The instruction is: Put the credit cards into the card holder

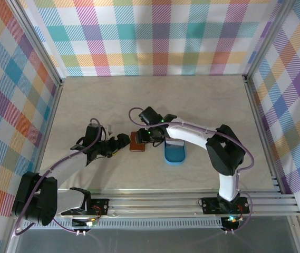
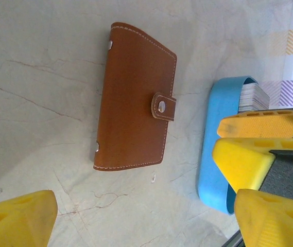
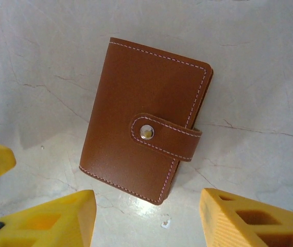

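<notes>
The card holder (image 1: 137,141) is a reddish-brown leather wallet lying shut on the table, its snap tab fastened. It fills the middle of the right wrist view (image 3: 141,128) and lies ahead of the jaws in the left wrist view (image 2: 136,98). The credit cards (image 2: 254,96) form a pale stack inside the blue tray (image 2: 214,154). My left gripper (image 2: 146,221) is open just left of the wallet, with nothing between its fingers. My right gripper (image 3: 149,221) hovers open over the wallet's right side without touching it. Both grippers flank the wallet, left gripper (image 1: 120,143) and right gripper (image 1: 151,136).
The blue tray (image 1: 175,157) sits just right of the wallet, under the right arm. The right gripper's yellow fingers (image 2: 249,154) stand close above the tray in the left wrist view. A small white speck (image 3: 165,224) lies on the table by the wallet's corner. Checkered walls enclose the table.
</notes>
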You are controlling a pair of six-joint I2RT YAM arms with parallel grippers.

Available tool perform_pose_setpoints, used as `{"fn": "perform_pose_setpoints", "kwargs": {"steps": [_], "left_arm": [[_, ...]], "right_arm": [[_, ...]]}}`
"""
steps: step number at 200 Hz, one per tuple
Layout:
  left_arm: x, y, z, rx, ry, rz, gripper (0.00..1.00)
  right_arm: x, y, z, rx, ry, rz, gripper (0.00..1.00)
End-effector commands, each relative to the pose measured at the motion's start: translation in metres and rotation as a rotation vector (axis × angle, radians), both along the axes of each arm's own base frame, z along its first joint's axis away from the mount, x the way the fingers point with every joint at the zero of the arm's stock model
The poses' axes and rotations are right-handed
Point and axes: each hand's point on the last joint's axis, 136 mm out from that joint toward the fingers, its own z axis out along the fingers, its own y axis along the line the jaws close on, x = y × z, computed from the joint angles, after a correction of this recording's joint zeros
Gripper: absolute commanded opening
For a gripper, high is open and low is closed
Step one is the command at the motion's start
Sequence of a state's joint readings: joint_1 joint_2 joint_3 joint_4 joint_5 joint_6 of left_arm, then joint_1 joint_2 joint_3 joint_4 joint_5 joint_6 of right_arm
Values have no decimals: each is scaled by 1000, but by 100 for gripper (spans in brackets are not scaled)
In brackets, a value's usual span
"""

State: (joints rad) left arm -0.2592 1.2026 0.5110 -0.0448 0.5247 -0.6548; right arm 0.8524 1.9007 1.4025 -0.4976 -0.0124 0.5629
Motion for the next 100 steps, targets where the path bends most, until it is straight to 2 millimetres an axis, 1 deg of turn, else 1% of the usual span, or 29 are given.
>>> {"fn": "perform_pose_setpoints", "kwargs": {"steps": [1, 33, 51, 63, 100], "left_arm": [[2, -3, 1, -46, 1, 1, 89], [0, -1, -1, -34, 11, 13, 87], [-3, 1, -2, -24, 18, 19, 86], [-3, 2, -2, -18, 20, 19, 86], [-6, 4, -3, -11, 21, 24, 86]], "right_arm": [[3, 6, -2, -23, 6, 3, 56], [9, 10, -10, -44, 11, 12, 56], [13, 13, -12, -44, 13, 13, 51], [16, 15, -14, -49, 16, 13, 50], [21, 20, -23, -62, 28, 20, 49]]}}
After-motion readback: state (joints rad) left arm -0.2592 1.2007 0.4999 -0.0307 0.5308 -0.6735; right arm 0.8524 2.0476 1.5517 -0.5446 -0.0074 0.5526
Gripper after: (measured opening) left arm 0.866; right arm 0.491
